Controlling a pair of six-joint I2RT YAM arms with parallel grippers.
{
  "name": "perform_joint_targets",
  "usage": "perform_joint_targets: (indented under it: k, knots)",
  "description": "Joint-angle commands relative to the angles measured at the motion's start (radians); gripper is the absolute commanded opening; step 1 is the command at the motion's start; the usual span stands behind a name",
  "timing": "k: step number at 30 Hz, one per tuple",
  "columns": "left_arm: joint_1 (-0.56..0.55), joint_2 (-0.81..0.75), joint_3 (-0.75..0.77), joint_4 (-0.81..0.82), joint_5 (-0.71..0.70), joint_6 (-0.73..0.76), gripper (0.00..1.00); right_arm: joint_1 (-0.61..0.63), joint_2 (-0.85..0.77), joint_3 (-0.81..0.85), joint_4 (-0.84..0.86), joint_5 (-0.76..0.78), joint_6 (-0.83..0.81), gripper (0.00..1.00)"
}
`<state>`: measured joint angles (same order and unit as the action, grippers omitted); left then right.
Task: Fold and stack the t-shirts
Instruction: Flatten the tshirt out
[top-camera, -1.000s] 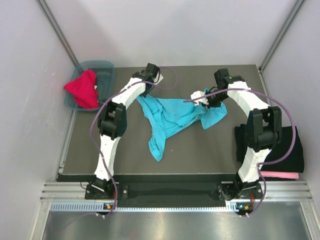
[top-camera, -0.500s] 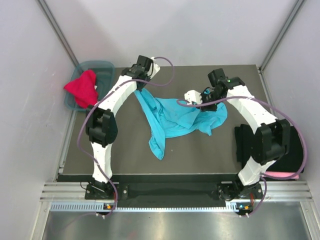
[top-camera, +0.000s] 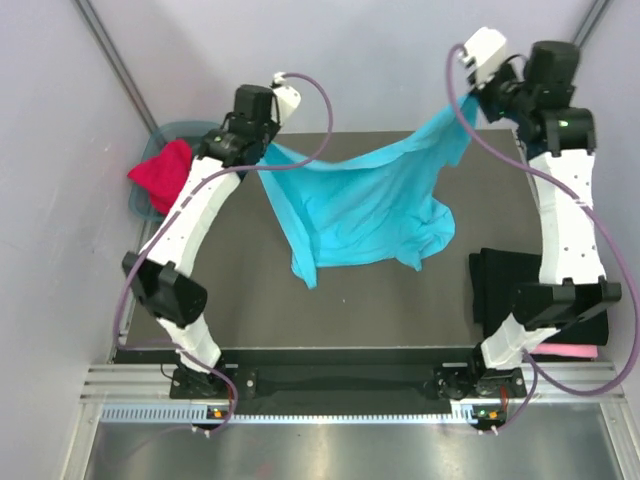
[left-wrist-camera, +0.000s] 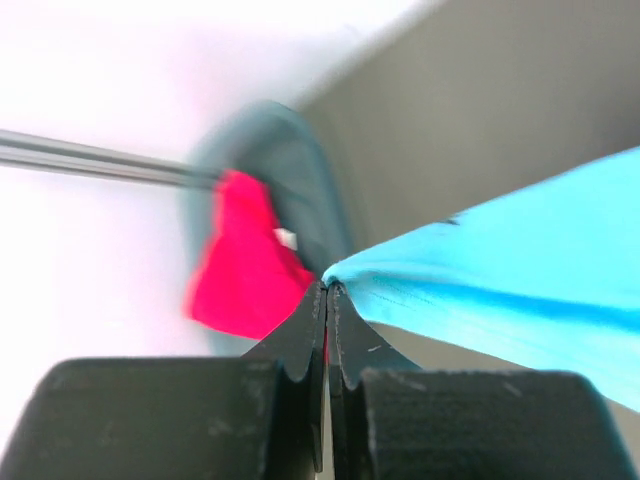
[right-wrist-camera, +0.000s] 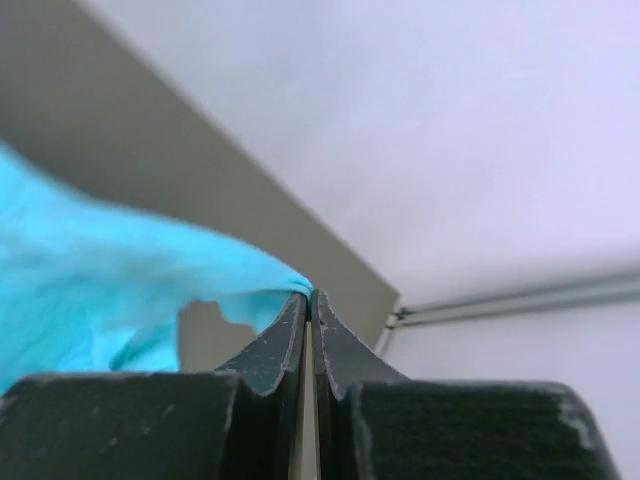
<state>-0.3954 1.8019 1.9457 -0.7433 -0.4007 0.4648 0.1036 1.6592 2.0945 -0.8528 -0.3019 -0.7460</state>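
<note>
A turquoise t-shirt hangs spread between both arms above the dark table. My left gripper is shut on its left edge, raised at the far left; in the left wrist view the cloth runs off to the right. My right gripper is shut on the right edge, raised high at the far right; in the right wrist view the cloth trails to the left. The shirt's lower hem droops to the table.
A red t-shirt hangs over a teal bin at the far left, also in the left wrist view. A black folded garment lies on a pink one at the right edge.
Both grippers have risen and moved apart, lifting the turquoise shirt off the table and spreading it between them. It lay crumpled on the table before.
</note>
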Motion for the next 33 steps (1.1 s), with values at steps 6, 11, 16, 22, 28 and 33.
perform_joint_targets:
  k: [6, 11, 16, 22, 28, 33]
  knots:
    - [0.001, -0.236, 0.076, 0.193, -0.081, 0.083, 0.00, -0.081, -0.199, 0.038, 0.202, 0.098, 0.240, 0.00]
    - [0.001, -0.352, 0.110, 0.147, 0.015, 0.051, 0.00, -0.082, -0.378, -0.033, 0.267, 0.101, 0.278, 0.00]
    - [0.003, -0.463, 0.102, 0.101, 0.059, 0.057, 0.00, -0.081, -0.522, -0.044, 0.287, 0.126, 0.327, 0.00]
    - [0.042, -0.614, 0.107, 0.074, 0.118, 0.034, 0.00, -0.081, -0.722, -0.057, 0.274, 0.038, 0.320, 0.00]
    - [0.081, -0.684, 0.124, 0.088, 0.140, 0.050, 0.00, -0.081, -0.791, -0.034, 0.299, 0.001, 0.327, 0.00]
    - [0.081, -0.699, 0.098, 0.186, 0.126, 0.158, 0.00, -0.082, -0.737, 0.027, 0.320, 0.038, 0.281, 0.00]
